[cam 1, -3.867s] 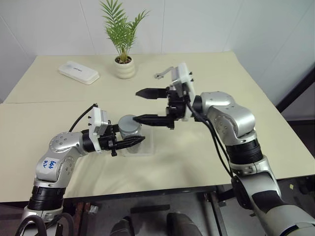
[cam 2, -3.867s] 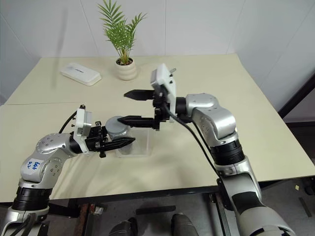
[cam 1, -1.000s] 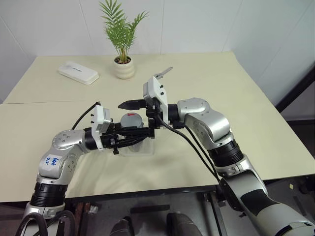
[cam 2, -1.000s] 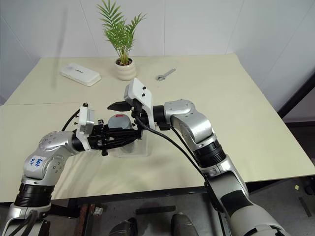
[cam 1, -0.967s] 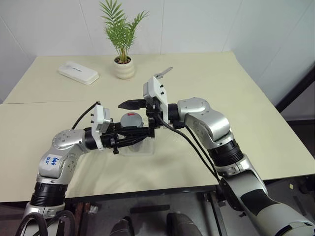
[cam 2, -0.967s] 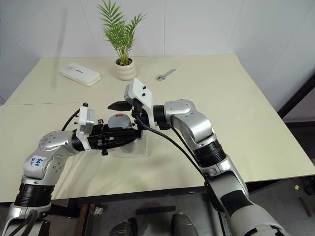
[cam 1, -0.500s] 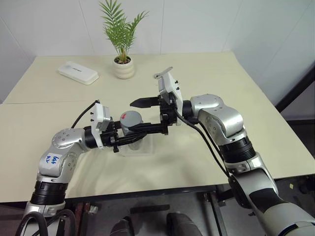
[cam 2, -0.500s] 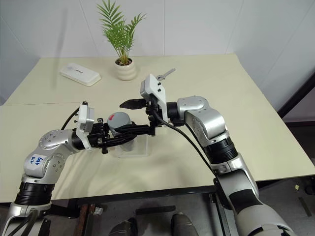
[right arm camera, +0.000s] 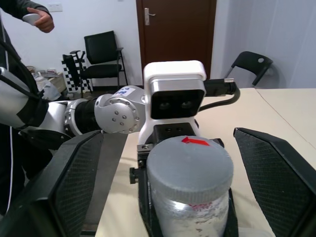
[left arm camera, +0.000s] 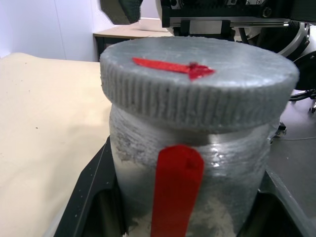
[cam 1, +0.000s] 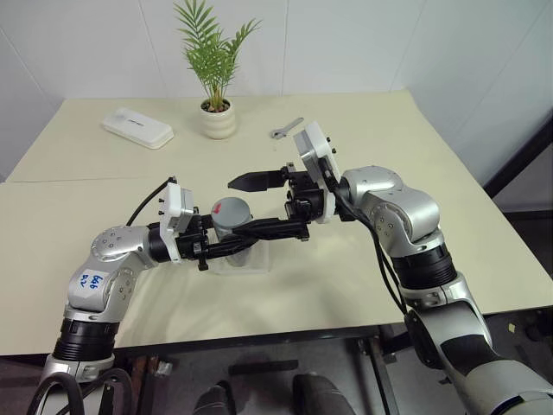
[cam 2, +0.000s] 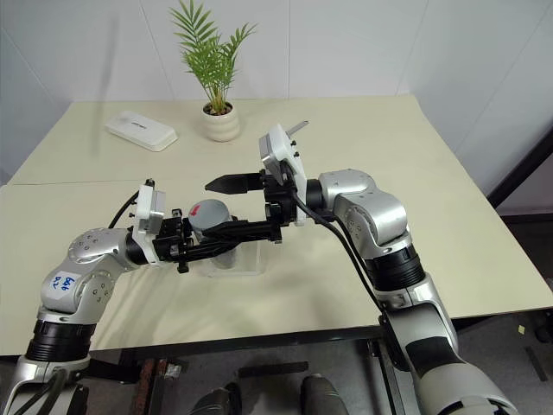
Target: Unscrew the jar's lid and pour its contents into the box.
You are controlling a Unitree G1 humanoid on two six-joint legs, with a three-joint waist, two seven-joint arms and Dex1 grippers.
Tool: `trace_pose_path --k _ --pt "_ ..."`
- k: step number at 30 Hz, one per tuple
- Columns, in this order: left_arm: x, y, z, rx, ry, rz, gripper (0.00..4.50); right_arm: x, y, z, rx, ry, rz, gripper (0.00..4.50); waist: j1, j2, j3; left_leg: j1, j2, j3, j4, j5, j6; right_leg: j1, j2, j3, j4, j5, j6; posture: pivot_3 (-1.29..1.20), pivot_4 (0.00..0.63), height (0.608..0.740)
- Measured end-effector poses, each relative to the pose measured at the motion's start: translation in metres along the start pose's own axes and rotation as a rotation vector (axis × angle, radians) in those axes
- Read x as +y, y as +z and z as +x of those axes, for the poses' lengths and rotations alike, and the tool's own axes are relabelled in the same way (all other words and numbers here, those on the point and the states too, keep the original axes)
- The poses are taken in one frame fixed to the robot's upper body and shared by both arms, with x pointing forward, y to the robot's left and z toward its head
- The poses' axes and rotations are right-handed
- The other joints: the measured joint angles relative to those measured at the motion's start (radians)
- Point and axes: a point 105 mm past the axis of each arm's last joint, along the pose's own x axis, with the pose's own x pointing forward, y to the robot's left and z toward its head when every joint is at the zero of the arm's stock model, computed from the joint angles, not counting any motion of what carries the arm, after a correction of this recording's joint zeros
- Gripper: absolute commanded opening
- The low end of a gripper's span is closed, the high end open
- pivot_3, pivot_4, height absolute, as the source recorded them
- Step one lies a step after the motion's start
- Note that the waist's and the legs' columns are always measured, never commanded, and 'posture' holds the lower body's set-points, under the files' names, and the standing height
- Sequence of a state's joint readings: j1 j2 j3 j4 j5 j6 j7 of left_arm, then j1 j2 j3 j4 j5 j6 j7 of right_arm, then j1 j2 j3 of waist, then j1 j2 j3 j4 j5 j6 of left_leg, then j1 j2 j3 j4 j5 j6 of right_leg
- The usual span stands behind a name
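Observation:
My left gripper (cam 1: 237, 240) is shut on the jar (cam 1: 230, 231), holding its silvery body with the red label (left arm camera: 175, 190) upright just above the box (cam 1: 244, 260), a clear shallow tray on the table. The grey lid (cam 1: 229, 208) with its red mark (left arm camera: 170, 65) sits on the jar. From the right, my right gripper (cam 1: 235, 208) reaches in level and stands open. One finger (cam 1: 255, 181) is behind the lid and the other (cam 1: 278, 228) in front, both clear of it. The contents are hidden inside the jar.
A white plant pot (cam 1: 218, 119) with a palm, a flat white case (cam 1: 138, 128) and a wrench (cam 1: 286, 128) lie at the back of the table (cam 1: 415, 138). In the right wrist view a person's hand (right arm camera: 39, 19) and chairs (right arm camera: 103, 54) show beyond the table.
My right gripper, still open, has drawn back to the right from the lid and rolled a little. The left gripper and the jar have stayed in place.

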State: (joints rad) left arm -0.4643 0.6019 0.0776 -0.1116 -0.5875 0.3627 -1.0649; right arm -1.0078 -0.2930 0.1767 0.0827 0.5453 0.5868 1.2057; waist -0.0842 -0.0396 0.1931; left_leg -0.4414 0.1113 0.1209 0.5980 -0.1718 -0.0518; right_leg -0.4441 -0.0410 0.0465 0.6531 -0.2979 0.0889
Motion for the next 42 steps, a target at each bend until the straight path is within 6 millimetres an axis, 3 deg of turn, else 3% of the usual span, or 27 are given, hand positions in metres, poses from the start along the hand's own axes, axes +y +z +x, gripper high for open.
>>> trace_pose_path --k 16,19,23,29,33,36,39,42 --pt "0.0 0.0 0.0 0.002 0.005 0.002 1.96 -0.007 -0.011 0.016 0.078 -0.029 -0.003 4.44 0.0 0.0 0.0 0.0 0.0 0.0 0.0 0.0 0.0 0.0 0.0 0.0 0.0 0.0 0.0 0.0 0.15 0.74" --pt "0.001 0.0 0.0 0.004 0.007 0.002 1.96 -0.009 -0.013 0.016 0.087 -0.043 -0.004 3.85 0.0 0.0 0.0 0.0 0.0 0.0 0.0 0.0 0.0 0.0 0.0 0.0 0.0 0.0 0.0 0.0 0.15 0.74" --pt "0.003 0.001 -0.002 0.009 0.022 0.003 1.96 -0.006 -0.013 0.018 0.083 -0.02 -0.015 2.58 0.0 0.0 0.0 0.0 0.0 0.0 0.0 0.0 0.0 0.0 0.0 0.0 0.0 0.0 0.0 0.0 0.15 0.74" --pt "0.002 0.009 -0.002 -0.009 0.026 0.032 1.96 -0.005 -0.003 0.02 -0.007 -0.006 0.054 2.58 0.001 0.0 0.0 0.0 0.0 0.0 0.0 0.0 0.0 0.0 0.0 0.0 0.0 0.0 0.0 0.0 0.15 0.74" --pt "-0.001 0.007 -0.004 0.002 0.026 0.031 1.96 0.002 0.044 0.003 -0.264 0.01 0.104 2.58 0.003 0.0 0.0 0.0 0.0 0.0 -0.001 0.0 0.0 0.0 0.0 0.0 -0.001 0.0 0.0 0.0 0.15 0.74" --pt "-0.001 0.004 -0.007 0.012 0.036 0.016 1.96 -0.001 0.058 -0.011 -0.319 -0.072 0.079 2.58 0.002 0.0 0.0 0.0 0.0 0.0 -0.001 0.0 0.0 0.0 -0.001 0.0 -0.001 0.0 0.0 0.0 0.15 0.74" --pt "0.001 0.004 -0.011 0.015 0.062 0.014 1.96 -0.014 0.035 -0.039 -0.221 -0.273 0.003 2.58 0.002 0.0 0.0 0.0 0.0 0.0 -0.001 0.0 0.0 0.0 -0.001 0.0 -0.002 0.0 -0.001 0.0 0.15 0.74" --pt "0.004 0.006 -0.017 0.008 0.093 0.018 1.96 -0.031 -0.013 -0.078 -0.077 -0.486 -0.026 2.58 0.003 0.0 0.0 -0.001 -0.001 0.0 -0.002 0.0 0.0 0.001 -0.001 0.0 -0.006 0.0 -0.001 0.0 0.15 0.74"
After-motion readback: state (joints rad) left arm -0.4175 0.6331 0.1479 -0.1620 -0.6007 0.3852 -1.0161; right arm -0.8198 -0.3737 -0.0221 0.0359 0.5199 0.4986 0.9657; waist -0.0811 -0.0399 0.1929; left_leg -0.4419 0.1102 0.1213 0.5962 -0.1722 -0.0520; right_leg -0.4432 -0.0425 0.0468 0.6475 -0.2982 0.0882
